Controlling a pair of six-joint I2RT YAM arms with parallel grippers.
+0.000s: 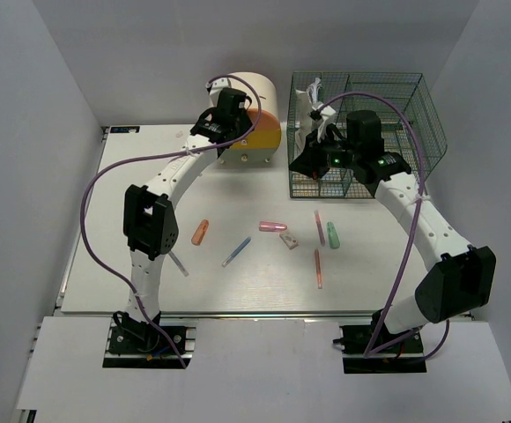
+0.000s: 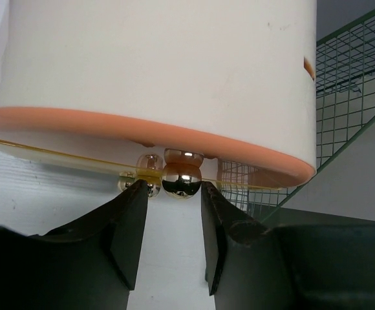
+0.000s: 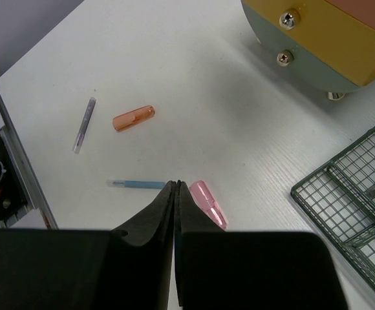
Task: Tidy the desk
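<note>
The white desk (image 1: 238,291) carries scattered stationery: an orange cap (image 1: 200,232), a blue pen (image 1: 236,252), a pink highlighter (image 1: 273,226), a small eraser (image 1: 289,239), a pink pen (image 1: 319,226), a green marker (image 1: 332,234) and a red pen (image 1: 318,268). At the back, my left gripper (image 2: 173,188) is open at the front of the drawer box (image 2: 155,71), its fingers either side of a shiny round knob (image 2: 182,179). My right gripper (image 3: 176,185) is shut and empty, hovering above the blue pen (image 3: 136,184) and pink highlighter (image 3: 208,203), beside the organizer.
A green wire mesh organizer (image 1: 366,132) stands at the back right, right of the drawer box (image 1: 260,123). A clear purple pen (image 1: 178,263) lies by the left arm. A metal rail (image 3: 19,174) runs along the desk's front edge. Grey walls close in on three sides.
</note>
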